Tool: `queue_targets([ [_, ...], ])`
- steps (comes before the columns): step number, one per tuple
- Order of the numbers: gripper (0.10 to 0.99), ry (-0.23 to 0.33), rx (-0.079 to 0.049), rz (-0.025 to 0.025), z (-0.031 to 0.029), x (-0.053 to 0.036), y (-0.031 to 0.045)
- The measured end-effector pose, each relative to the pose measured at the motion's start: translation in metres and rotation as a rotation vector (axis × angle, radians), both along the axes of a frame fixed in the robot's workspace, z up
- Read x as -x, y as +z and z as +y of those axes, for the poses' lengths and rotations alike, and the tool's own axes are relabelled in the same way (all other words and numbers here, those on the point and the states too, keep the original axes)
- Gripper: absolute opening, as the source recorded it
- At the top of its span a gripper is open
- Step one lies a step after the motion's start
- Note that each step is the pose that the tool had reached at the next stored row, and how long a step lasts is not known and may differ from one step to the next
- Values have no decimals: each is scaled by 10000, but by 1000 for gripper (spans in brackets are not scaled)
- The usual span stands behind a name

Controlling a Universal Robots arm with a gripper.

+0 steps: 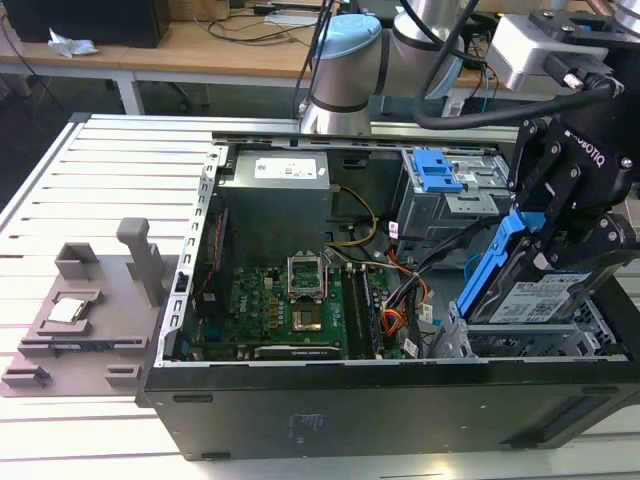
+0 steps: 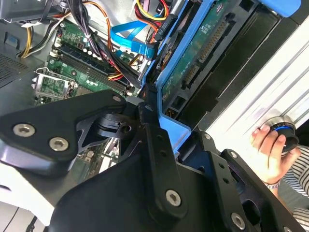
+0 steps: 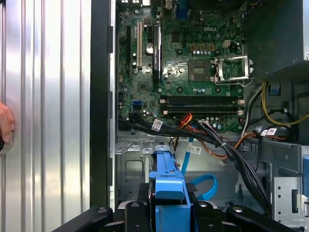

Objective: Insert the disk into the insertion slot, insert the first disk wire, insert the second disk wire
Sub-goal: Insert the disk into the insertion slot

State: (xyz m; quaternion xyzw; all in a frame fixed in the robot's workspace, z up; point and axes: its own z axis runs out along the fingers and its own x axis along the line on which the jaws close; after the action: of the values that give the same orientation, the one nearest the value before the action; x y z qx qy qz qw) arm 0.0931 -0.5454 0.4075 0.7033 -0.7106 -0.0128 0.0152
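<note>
– Disk [image 1: 535, 298] seated yet?
– No. At the exterior view's lower right, the gripper [image 1: 540, 245] is clamped on its blue carrier, and it hangs tilted over the insertion slot [image 1: 455, 340].
– Second wrist view?
– Same clamp; the second disk wire [image 2: 130, 41] curls free.
– First wrist view?
– The first disk wire [image 3: 187, 119] looks unplugged too. I judge all three steps remain.

On counter [image 1: 120, 170]: case [image 1: 400, 405], fixture [image 1: 85, 320] at exterior view's left of it. At case's right end in exterior view, disk [image 1: 540, 298] held tilted by end effector [image 1: 545, 245] over insertion slot [image 1: 540, 342].
</note>
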Motion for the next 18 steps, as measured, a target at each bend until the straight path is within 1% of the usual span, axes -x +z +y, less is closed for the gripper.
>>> queue_targets([
  [10,369,0,-3,0,0,0,-3],
  [11,380,0,-2,0,0,0,-3],
  [12,443,-1,-2,0,0,0,-3],
  [18,443,0,-2,0,0,0,-3],
])
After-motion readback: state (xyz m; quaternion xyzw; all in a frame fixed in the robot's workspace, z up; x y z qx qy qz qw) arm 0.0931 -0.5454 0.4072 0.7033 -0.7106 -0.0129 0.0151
